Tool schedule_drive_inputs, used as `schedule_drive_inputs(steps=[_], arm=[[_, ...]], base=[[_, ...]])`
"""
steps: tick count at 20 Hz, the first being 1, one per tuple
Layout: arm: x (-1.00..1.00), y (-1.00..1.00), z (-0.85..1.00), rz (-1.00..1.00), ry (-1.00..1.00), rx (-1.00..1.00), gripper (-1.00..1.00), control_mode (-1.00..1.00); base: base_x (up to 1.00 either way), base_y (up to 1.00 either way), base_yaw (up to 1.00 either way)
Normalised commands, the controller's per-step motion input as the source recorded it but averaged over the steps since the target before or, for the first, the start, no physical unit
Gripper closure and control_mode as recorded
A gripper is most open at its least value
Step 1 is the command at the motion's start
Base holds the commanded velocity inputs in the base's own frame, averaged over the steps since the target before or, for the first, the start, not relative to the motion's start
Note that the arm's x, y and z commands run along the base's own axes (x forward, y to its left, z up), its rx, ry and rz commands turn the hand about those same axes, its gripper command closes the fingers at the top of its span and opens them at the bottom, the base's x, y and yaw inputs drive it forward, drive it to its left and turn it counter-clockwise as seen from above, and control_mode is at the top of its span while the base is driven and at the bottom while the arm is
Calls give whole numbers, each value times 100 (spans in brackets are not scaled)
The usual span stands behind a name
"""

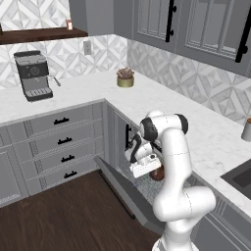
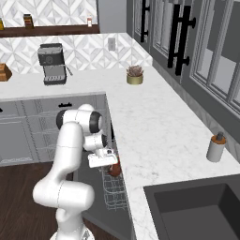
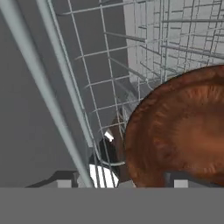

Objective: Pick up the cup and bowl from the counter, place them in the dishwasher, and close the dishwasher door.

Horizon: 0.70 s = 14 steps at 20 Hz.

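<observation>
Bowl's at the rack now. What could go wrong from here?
1. The bowl sits tilted against the rack wires right at the gripper; it may tip or roll as the hand pulls back.
2. The hand is low among the wires, so a finger could snag the rack when lifting.
3. The dishwasher door hangs open beside the arm; a wide swing could strike it.

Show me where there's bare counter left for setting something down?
The counter lies bare between the potted plant and the soap dispenser, and between the coffee machine and the plant. The dishwasher rack is crowded by the bowl and gripper.
</observation>
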Motion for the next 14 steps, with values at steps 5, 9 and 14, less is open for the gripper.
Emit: schedule_drive_inputs(steps=[5,9,14], arm=[[-54,0,0,2,-5,1,-100,-100],[-47,0,17,2,-10,0,-100,-100],[-63,2,87,2,-23,3,-100,-100]], base=[[0,0,0],[0,0,0],[0,0,0]])
